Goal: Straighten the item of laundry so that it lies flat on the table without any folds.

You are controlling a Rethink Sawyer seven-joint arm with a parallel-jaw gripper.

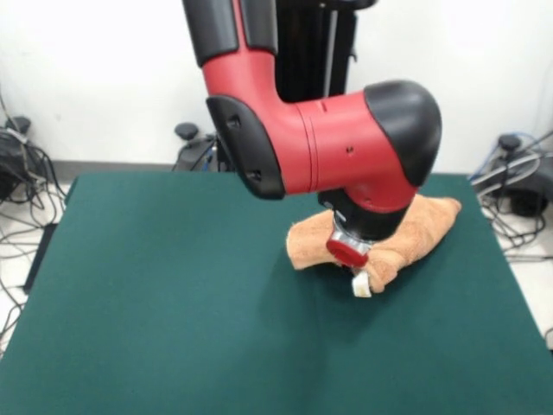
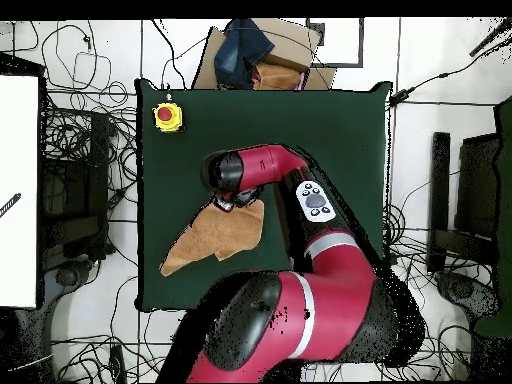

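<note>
Peach towel (image 1: pixel 415 226) bunched, arm (image 1: pixel 346 147) hiding its middle

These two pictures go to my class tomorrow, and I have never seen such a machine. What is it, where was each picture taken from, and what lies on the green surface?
The machine is a robot arm, red and black. One picture faces it across the table; the other looks straight down. On the table's green top lies a peach-orange towel, bunched and folded, not flat. The arm's gripper is down at the towel's near edge, its small white finger tip showing; it is holding the cloth. The overhead picture also shows a yellow box with a red button at one table corner.
</note>
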